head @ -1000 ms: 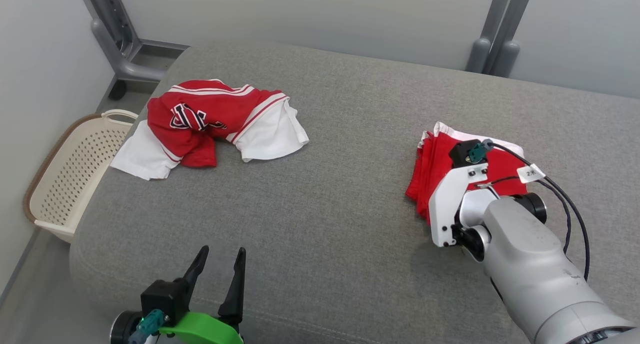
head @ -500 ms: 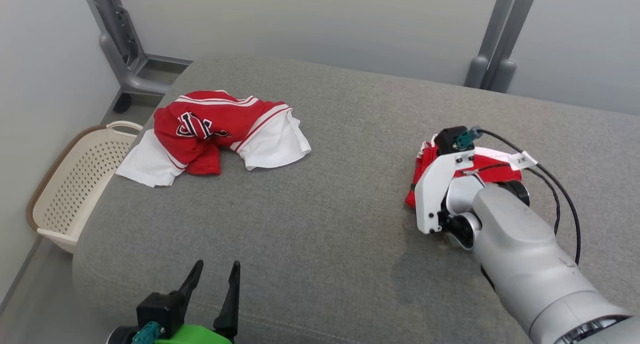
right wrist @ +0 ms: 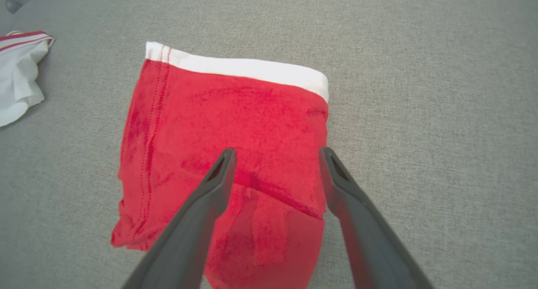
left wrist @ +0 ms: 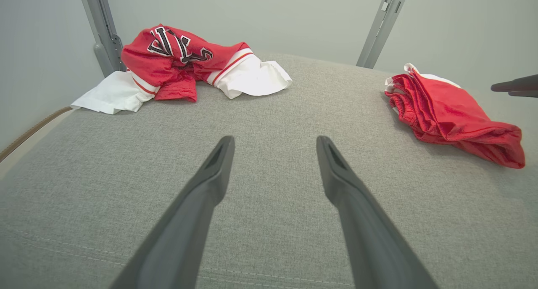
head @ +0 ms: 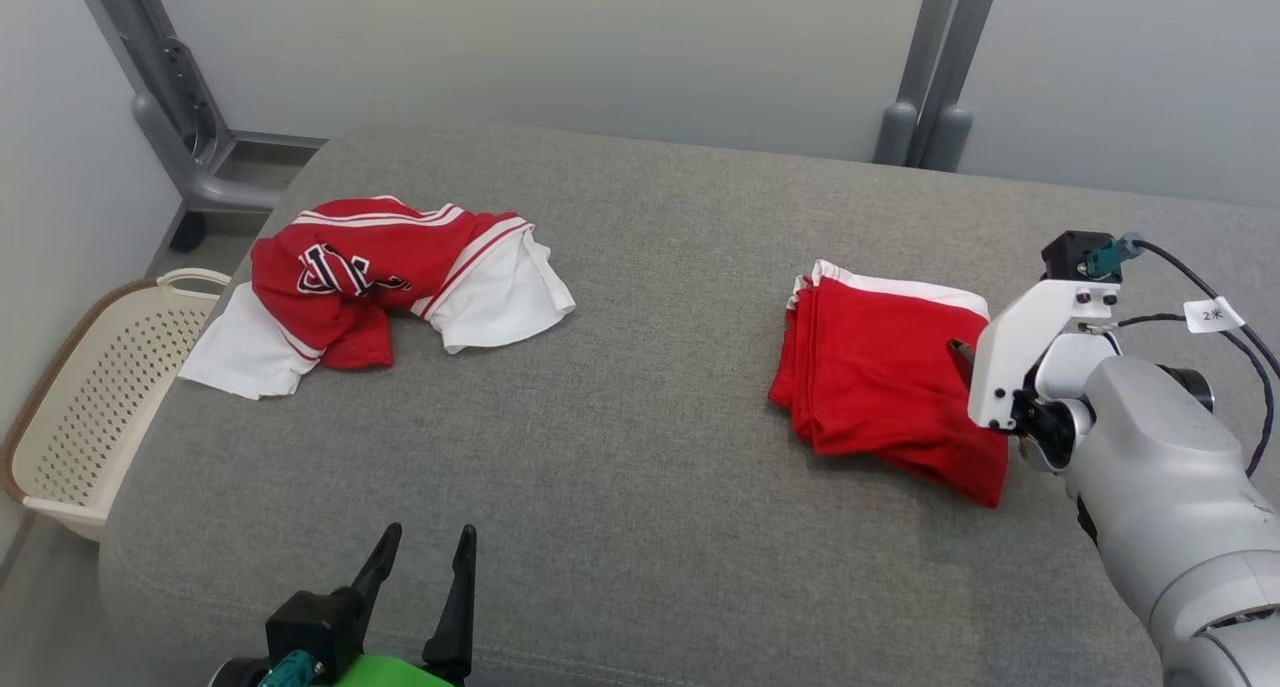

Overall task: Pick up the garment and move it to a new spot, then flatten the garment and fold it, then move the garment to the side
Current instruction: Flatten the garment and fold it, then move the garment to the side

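The garment (head: 880,377) is folded into a red packet with a white band along its far edge, lying flat on the right of the grey cushion (head: 640,467). It also shows in the left wrist view (left wrist: 445,112) and the right wrist view (right wrist: 227,125). My right gripper (right wrist: 275,154) hovers open just over the packet's near right part, with nothing between its fingers; from the head camera one dark fingertip (head: 960,352) shows beside the white wrist bracket. My left gripper (head: 427,539) is open and empty near the cushion's front edge (left wrist: 273,141).
A crumpled red and white jersey (head: 370,277) lies at the cushion's far left. A cream perforated basket (head: 80,397) stands on the floor past the left edge. Grey metal posts (head: 930,67) rise behind the cushion against the wall.
My right gripper has opened, let go of the folded garment and drawn back to the right, leaving it uncovered. The head camera has shifted. The left gripper has stayed open.
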Tool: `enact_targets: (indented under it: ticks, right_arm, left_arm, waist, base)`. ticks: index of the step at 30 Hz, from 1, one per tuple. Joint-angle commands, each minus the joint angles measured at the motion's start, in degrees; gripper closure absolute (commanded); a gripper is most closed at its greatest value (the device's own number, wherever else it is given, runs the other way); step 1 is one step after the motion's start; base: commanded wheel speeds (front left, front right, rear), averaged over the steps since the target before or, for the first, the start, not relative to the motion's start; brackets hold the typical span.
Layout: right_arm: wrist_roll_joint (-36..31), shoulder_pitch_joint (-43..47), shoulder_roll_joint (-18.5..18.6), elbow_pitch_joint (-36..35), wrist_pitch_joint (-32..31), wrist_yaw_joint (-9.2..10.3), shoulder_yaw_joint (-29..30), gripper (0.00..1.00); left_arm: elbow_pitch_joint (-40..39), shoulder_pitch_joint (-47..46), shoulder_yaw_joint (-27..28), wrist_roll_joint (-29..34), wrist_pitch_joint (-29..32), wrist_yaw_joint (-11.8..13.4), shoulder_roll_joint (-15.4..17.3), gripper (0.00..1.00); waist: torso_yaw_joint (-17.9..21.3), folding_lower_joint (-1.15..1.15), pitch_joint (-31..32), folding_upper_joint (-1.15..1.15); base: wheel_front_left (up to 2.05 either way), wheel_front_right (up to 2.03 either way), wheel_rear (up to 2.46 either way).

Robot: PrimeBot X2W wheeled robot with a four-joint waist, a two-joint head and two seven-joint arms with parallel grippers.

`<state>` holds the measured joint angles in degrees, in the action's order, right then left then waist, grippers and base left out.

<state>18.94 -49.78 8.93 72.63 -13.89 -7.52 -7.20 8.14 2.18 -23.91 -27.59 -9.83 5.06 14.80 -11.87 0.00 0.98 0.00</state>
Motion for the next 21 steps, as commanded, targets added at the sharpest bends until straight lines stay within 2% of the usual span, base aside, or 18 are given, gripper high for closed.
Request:
enact_targets:
  ticks: [1,9,19,20,21]
  right_arm:
    - [-0.64,0.36,0.2,0.28,0.45,0.07,0.5,0.0]
    - [-4.27,1.76,1.18,1.37,1.44,0.07,7.99,0.0]
    - [-9.19,3.04,-0.26,1.5,0.35,0.07,16.96,0.0]
    - [-9.74,3.03,-0.45,1.51,0.29,0.07,17.77,0.11]
    - [-10.21,3.04,-0.72,1.55,-0.1,0.07,18.59,0.46]
  left_arm:
    - [-0.09,-0.21,0.05,0.02,-0.09,0.08,0.19,0.0]
    - [-0.03,-3.04,-0.35,0.31,-0.48,-0.38,-0.25,0.0]
    - [1.64,-4.83,-0.84,0.18,-1.17,-0.99,-0.43,0.0]
    - [1.67,-5.03,-0.87,0.2,-1.26,-0.93,-0.42,0.0]
    - [1.7,-5.24,-0.89,0.21,-1.3,-0.93,-0.41,0.0]
  waist:
    - [0.67,0.0,-1.05,0.0]
    - [0.69,0.0,-5.01,0.0]
    - [-0.52,0.0,-7.61,0.0]
    - [-0.62,0.0,-7.83,0.0]
    - [-0.73,0.0,-8.08,0.0]
  base:
    - [0.0,0.0,0.0]
    - [0.0,0.0,0.0]
    - [0.0,0.0,0.0]
    - [0.0,0.0,0.0]
    - [0.0,0.0,0.0]
